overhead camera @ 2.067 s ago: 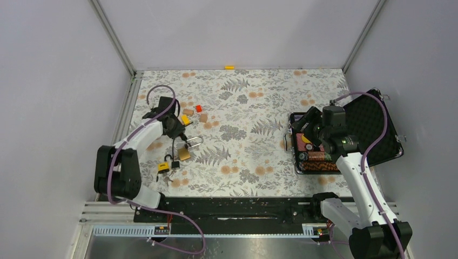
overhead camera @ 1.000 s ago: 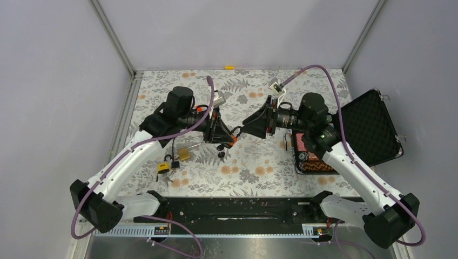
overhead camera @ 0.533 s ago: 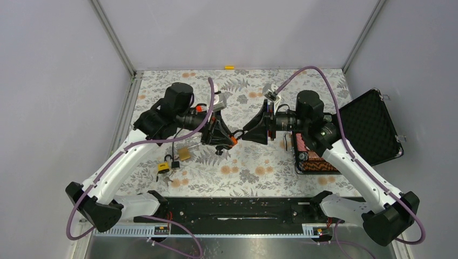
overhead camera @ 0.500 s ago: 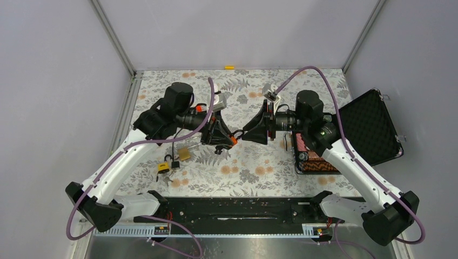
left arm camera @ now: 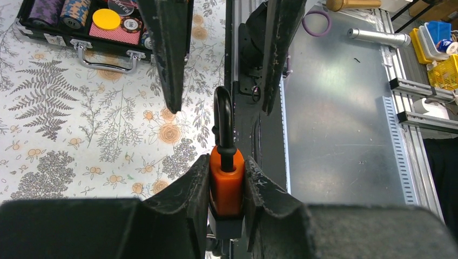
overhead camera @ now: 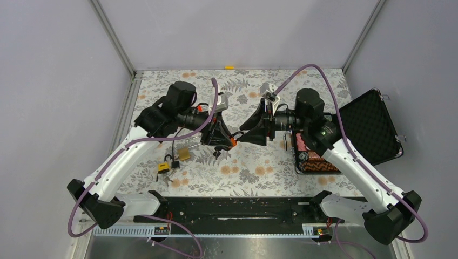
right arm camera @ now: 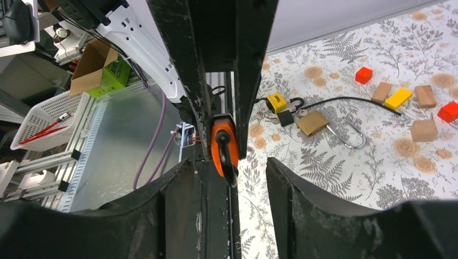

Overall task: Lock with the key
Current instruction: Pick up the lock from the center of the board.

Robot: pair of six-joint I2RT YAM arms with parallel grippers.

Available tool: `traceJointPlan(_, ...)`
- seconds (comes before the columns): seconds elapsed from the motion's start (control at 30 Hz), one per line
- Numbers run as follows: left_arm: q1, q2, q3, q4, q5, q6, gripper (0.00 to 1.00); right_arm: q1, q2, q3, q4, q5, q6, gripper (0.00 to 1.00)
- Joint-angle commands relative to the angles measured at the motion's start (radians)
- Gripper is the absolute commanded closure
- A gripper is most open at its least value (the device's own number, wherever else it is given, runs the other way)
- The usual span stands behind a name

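Orange padlock (left arm camera: 227, 186) is clamped between the left tool (left arm camera: 226, 164) fingers. Its shackle (left arm camera: 222, 116) projects ahead, between the spread-apart right tool (right arm camera: 228, 164) fingers. Locking appears not yet done.

The table (overhead camera: 254, 172) is covered with a pattern of ferns and flowers, and an open black case (overhead camera: 372, 129) is placed at its right side. Well to the left of the case, a brass padlock (overhead camera: 184, 154), a yellow padlock (overhead camera: 163, 167) and some small coloured blocks (right arm camera: 424, 130) are laid on the surface.
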State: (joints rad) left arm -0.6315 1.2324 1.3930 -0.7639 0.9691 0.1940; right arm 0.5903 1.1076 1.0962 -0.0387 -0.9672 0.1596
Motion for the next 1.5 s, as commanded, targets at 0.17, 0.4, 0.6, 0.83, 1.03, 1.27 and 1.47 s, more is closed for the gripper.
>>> traceJointPlan(0.17, -0.013, -0.011, 0.050, 0.042, 0.055, 0.000, 1.00, 0.052, 0.027, 0.075, -0.001, 0.022, -0.031, 0.73)
traceJointPlan(0.4, -0.014, -0.033, 0.053, 0.059, 0.050, -0.060, 0.50, 0.066, -0.022, 0.061, 0.080, 0.084, 0.052, 1.00)
traceJointPlan(0.6, -0.014, -0.162, -0.162, 0.457, 0.022, -0.347, 0.16, 0.066, -0.114, 0.012, 0.312, 0.223, 0.277, 1.00)
traceJointPlan(0.83, -0.014, -0.280, -0.380, 1.068, -0.094, -0.722, 0.13, 0.066, -0.186, 0.025, 0.373, 0.289, 0.367, 1.00)
traceJointPlan(1.03, -0.014, -0.288, -0.367, 1.185, -0.185, -0.803, 0.11, 0.066, -0.192, 0.037, 0.411, 0.329, 0.446, 1.00)
traceJointPlan(1.27, -0.015, -0.314, -0.331, 1.127, -0.284, -0.672, 0.13, 0.066, -0.160, 0.085, 0.391, 0.401, 0.622, 1.00)
traceJointPlan(1.47, -0.014, -0.279, -0.303, 1.114, -0.298, -0.665, 0.31, 0.066, -0.135, 0.109, 0.413, 0.415, 0.645, 1.00)
